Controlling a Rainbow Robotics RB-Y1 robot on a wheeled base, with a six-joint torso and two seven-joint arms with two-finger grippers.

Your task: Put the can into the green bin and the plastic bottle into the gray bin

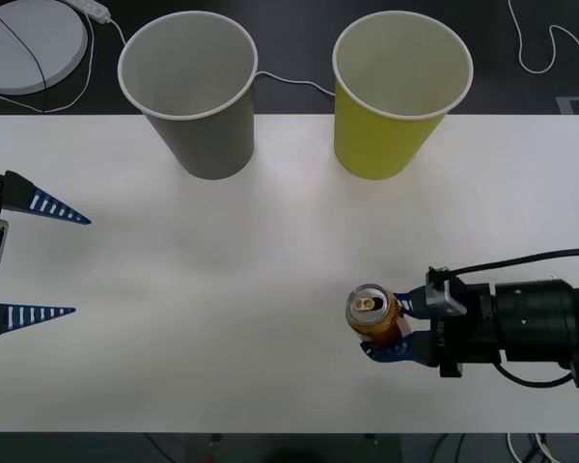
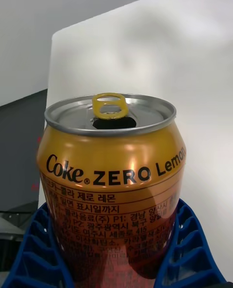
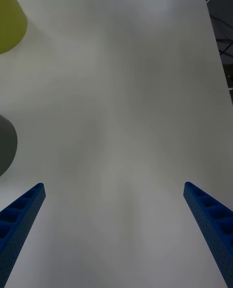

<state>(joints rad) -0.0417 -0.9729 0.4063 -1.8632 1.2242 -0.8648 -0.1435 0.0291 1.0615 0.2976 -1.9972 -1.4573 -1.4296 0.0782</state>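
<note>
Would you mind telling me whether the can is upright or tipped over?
Upright: the can shows its silver top facing up, held above the table between the right end effector's blue fingers.

The can point(image 2: 111, 181) is glossy metal, its orange-gold side shining with highlights and its silver top point(image 2: 110, 116) brushed and bright. The right gripper point(image 1: 394, 329) clasps it with ribbed blue plastic fingers point(image 2: 187, 249). The gray bin point(image 1: 191, 92) and green bin point(image 1: 398, 92) look like matt paper with smooth pale insides, standing on a smooth matt white table point(image 1: 222, 318).
</note>
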